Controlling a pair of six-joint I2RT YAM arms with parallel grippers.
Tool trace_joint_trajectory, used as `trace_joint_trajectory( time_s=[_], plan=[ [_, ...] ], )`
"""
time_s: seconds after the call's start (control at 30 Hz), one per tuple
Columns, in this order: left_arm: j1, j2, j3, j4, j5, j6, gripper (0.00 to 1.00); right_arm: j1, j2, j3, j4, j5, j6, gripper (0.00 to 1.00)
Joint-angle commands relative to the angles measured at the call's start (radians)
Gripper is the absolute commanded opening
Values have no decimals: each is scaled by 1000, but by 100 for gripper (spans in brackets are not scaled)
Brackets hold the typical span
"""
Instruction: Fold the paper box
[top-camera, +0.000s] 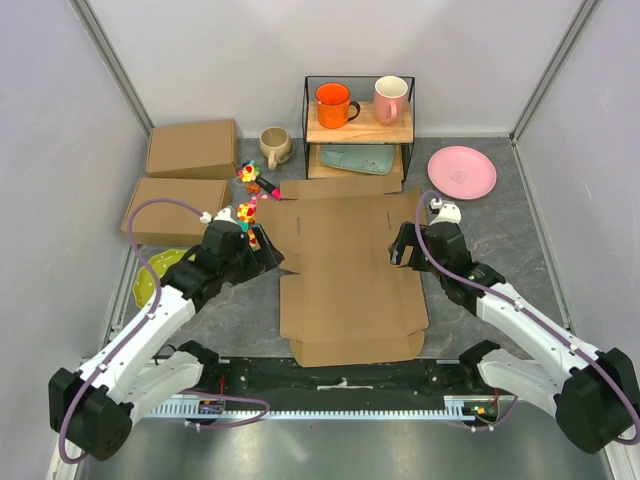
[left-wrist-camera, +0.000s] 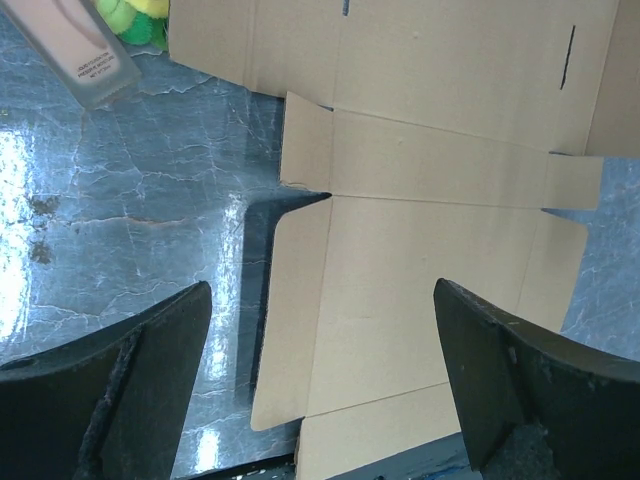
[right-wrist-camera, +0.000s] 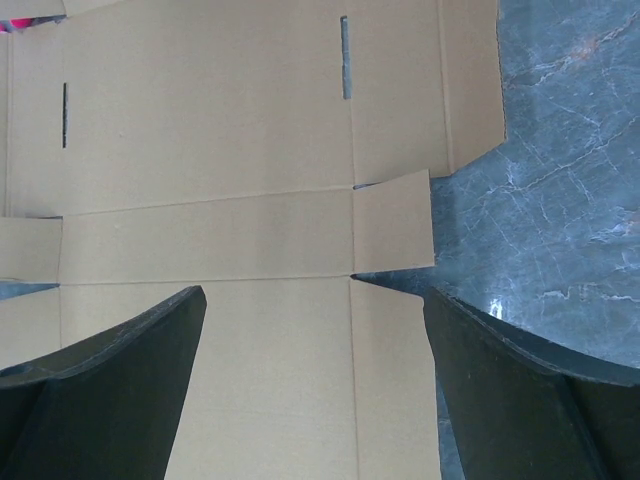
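Observation:
The paper box (top-camera: 345, 270) lies unfolded and flat on the dark marble table, a brown die-cut sheet with side flaps and slots. My left gripper (top-camera: 262, 255) hovers open above its left edge. In the left wrist view the paper box (left-wrist-camera: 430, 250) fills the middle and right, and the left gripper (left-wrist-camera: 322, 385) straddles a side flap without touching it. My right gripper (top-camera: 400, 250) hovers open over the right edge. The right wrist view shows the paper box (right-wrist-camera: 250, 180) with the right gripper (right-wrist-camera: 315, 385) spread across the right side flap, nothing held.
Two folded brown boxes (top-camera: 190, 150) (top-camera: 175, 208) lie at the back left. A beige mug (top-camera: 274, 146), small colourful toys (top-camera: 250, 175), a wire rack (top-camera: 360, 125) with an orange and a pink mug, a pink plate (top-camera: 461, 171) and a yellow-green plate (top-camera: 160, 270) surround the sheet.

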Motion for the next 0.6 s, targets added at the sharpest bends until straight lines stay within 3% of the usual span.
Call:
trace_joint_trajectory(
  time_s=[0.0, 0.13, 0.3, 0.57],
  plan=[
    [-3, 8, 2, -1, -11, 33, 99, 1, -3, 73, -4, 33, -28, 98],
    [-2, 25, 12, 10, 7, 94, 97, 1, 27, 98, -29, 51, -30, 98],
    [9, 48, 110, 11, -42, 155, 96, 2, 26, 98, -3, -38, -13, 98],
    [233, 259, 284, 5, 46, 220, 91, 13, -48, 59, 17, -59, -17, 98]
  ],
)
